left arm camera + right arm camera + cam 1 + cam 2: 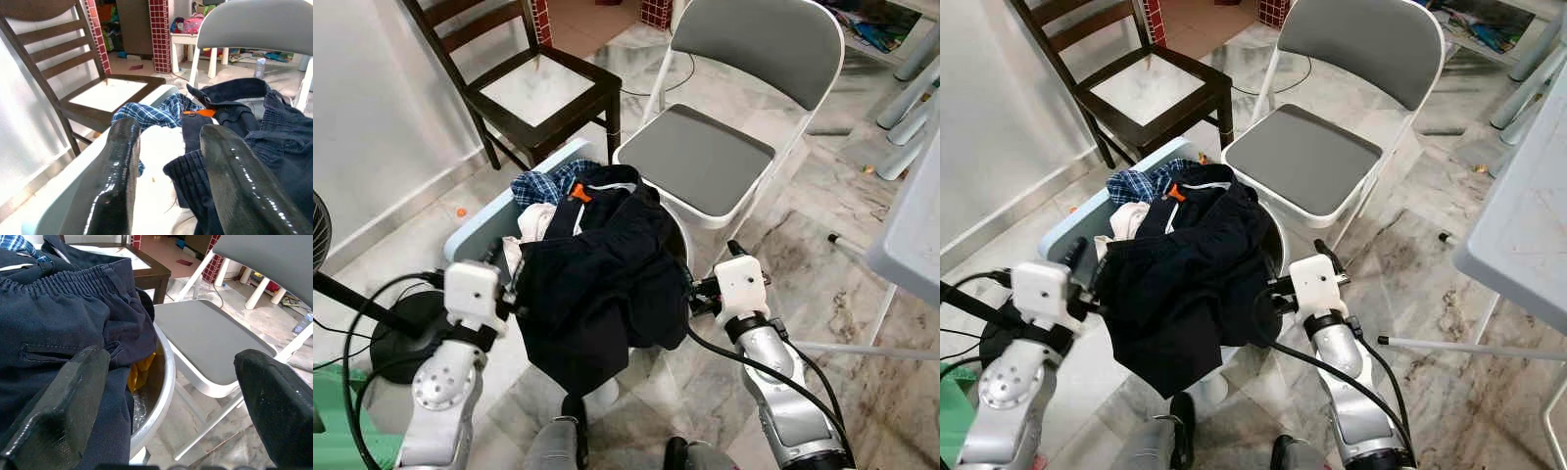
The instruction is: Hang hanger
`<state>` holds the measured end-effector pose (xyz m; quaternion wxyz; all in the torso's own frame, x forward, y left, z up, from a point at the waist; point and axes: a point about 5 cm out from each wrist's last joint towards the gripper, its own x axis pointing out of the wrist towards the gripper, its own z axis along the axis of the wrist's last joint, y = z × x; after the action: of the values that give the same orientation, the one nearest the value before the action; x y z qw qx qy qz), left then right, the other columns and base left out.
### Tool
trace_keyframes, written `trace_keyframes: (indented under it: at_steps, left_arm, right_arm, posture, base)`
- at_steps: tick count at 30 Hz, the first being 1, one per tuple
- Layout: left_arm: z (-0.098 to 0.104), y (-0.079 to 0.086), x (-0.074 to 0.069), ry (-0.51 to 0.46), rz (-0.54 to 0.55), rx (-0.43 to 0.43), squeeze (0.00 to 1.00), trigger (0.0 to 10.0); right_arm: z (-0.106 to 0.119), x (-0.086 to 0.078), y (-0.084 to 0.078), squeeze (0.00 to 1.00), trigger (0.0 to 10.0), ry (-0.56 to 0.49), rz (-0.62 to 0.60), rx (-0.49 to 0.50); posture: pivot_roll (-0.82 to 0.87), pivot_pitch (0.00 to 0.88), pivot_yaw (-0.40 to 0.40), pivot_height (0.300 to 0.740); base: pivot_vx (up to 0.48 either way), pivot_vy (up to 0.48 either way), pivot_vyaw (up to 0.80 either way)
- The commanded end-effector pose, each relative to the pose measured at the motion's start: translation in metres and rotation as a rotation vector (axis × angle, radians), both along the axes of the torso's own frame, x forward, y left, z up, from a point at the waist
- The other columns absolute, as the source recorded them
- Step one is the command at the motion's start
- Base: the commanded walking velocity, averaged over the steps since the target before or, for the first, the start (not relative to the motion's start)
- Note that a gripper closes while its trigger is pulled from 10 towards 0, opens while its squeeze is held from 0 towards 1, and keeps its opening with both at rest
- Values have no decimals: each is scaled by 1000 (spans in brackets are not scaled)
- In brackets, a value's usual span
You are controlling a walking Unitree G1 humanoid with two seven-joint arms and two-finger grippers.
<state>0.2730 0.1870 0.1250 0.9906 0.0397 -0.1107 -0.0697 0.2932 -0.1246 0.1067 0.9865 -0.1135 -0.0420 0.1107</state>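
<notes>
- Near: left gripper (166, 181) and right gripper (171, 401) flank the dark shorts (592, 284) heaped on a silver basin (159, 391); both sets of fingers spread, gripping nothing.
- Hanger partly visible; rest likely buried. Orange bit (579, 193) at pile's far side is part of it.
- Step: peel the shorts aside first, no blind grab.
- Far: grey folding chair (705, 157), dark wooden chair (538, 88).
- No readable labels or writing.

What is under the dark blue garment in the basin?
Under the dark blue garment show a plaid cloth, white fabric and something yellow inside the metal basin; anything deeper is covered.
</notes>
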Motion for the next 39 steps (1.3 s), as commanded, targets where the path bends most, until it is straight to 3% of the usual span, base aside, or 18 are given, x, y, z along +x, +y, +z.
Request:
trace_keyframes:
  at_steps: [1, 10, 16, 23, 27, 30, 31, 32, 39]
  left_arm:
    - [-5, 7, -1, 45, 46, -70, 1000, 10000]
    - [-6, 14, 17, 126, 105, -336, 1000, 10000]
    - [-1, 5, 32, 169, 52, -503, 1000, 10000]
    - [4, -8, 29, 198, -44, -565, 1000, 10000]
    - [-10, -25, 15, 312, -179, -571, 1000, 10000]
    - [-17, -26, 12, 359, -185, -577, 1000, 10000]
    - [-19, -26, 11, 381, -197, -585, 827, 10000]
    - [-19, -25, 11, 398, -198, -611, 0, 10000]
    - [-13, -11, 15, 383, -185, -615, 0, 10000]
  right_arm:
    - [-5, -4, 1, 0, 10000, 15, 6, -2]
    - [-6, -4, -1, 0, 10000, 16, 0, -6]
    - [-5, -4, 0, 0, 10000, 11, 3, -11]
    - [-5, -5, 0, 0, 10000, 11, -1, -14]
    - [-7, -6, 1, 0, 10000, 14, 1, -13]
    - [-7, -6, 2, 0, 10000, 15, 1, -12]
    - [-7, -6, 2, 0, 10000, 15, 1, -12]
    - [-7, -6, 2, 0, 10000, 15, 2, -11]
    - [-8, -6, 3, 0, 10000, 17, 3, -13]
  posture:
    - [146, 293, -14, 740]
    - [139, 292, -14, 740]
    - [130, 291, -16, 740]
    - [130, 291, -12, 740]
    - [136, 295, -10, 740]
    - [138, 297, -10, 740]
    - [139, 297, -10, 740]
    - [140, 299, -10, 740]
    - [139, 299, -10, 740]
  base:
    - [0, 0, 0]
    - [0, 0, 0]
    - [0, 0, 0]
    - [0, 0, 0]
    - [0, 0, 0]
    - [0, 0, 0]
    - [0, 0, 0]
    - [0, 0, 0]
    - [0, 0, 0]
